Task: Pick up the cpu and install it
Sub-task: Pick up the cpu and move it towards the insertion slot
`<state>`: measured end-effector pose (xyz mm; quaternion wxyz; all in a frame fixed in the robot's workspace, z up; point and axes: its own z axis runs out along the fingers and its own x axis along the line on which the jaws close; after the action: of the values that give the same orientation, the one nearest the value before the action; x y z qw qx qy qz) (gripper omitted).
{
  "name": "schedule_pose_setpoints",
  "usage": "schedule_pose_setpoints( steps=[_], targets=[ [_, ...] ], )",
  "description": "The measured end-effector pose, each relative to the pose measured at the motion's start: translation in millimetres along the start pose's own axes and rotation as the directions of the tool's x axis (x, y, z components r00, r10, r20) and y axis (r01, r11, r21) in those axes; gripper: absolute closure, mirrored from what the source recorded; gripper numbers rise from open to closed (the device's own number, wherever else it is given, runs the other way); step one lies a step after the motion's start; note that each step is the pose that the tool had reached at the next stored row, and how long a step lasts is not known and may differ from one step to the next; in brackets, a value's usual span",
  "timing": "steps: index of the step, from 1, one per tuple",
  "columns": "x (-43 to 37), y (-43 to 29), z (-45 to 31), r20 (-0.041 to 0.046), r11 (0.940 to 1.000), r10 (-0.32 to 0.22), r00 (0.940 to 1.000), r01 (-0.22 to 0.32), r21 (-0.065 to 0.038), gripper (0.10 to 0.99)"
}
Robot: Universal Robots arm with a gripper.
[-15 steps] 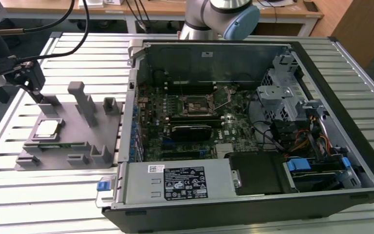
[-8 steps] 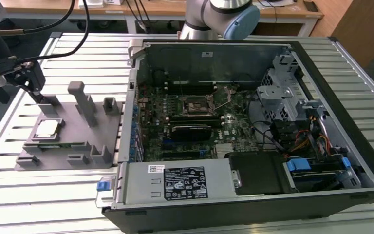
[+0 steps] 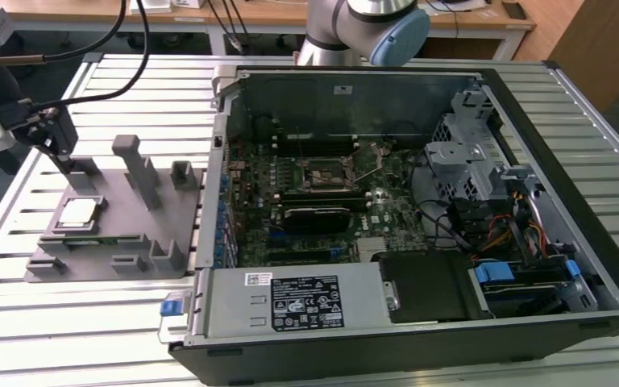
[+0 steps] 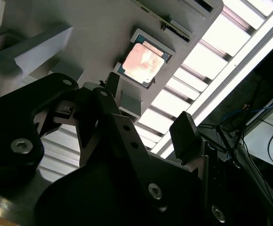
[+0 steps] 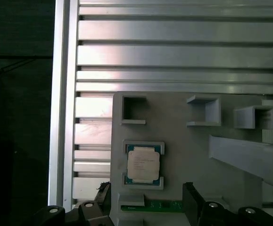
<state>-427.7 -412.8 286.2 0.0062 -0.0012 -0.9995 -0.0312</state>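
Note:
The cpu (image 3: 80, 214) is a small silvery square chip lying flat in a recess of the grey fixture (image 3: 126, 242) at the exterior view's left. In both wrist views the cpu (image 4: 142, 63) (image 5: 143, 164) sits in its nest on the fixture (image 5: 188, 150), untouched. My gripper (image 3: 70, 171) hovers over the fixture's far edge, just beyond the chip. It is open in both wrist views (image 4: 148, 108) (image 5: 147, 194), with its two black fingers (image 5: 189, 194) spread wider than the chip and nothing between them.
An open computer case (image 3: 417, 81) lies at the exterior view's right, its motherboard showing the black square socket (image 3: 329, 173). Tall grey posts (image 3: 135, 165) rise from the fixture near the chip. Everything rests on a slatted aluminium table (image 3: 94, 339), whose edge (image 5: 61, 117) runs close to the fixture.

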Motion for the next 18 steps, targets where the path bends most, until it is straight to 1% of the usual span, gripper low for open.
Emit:
schedule_pose_setpoints(
  steps=[7, 9, 18],
  targets=[
    [0.0, -0.1, 1.4, 0.0, 1.0, 0.0, 1.0, 0.0, 0.0, 0.38],
    [-0.1, -0.4, 7.2, 0.0001, 1.0, 0.0, 1.0, 0.0, 0.0, 0.38],
    [-0.2, -0.5, 9.4, 0.0, 1.0, 0.0, 1.0, 0.0, 0.0, 0.38]
  ],
)
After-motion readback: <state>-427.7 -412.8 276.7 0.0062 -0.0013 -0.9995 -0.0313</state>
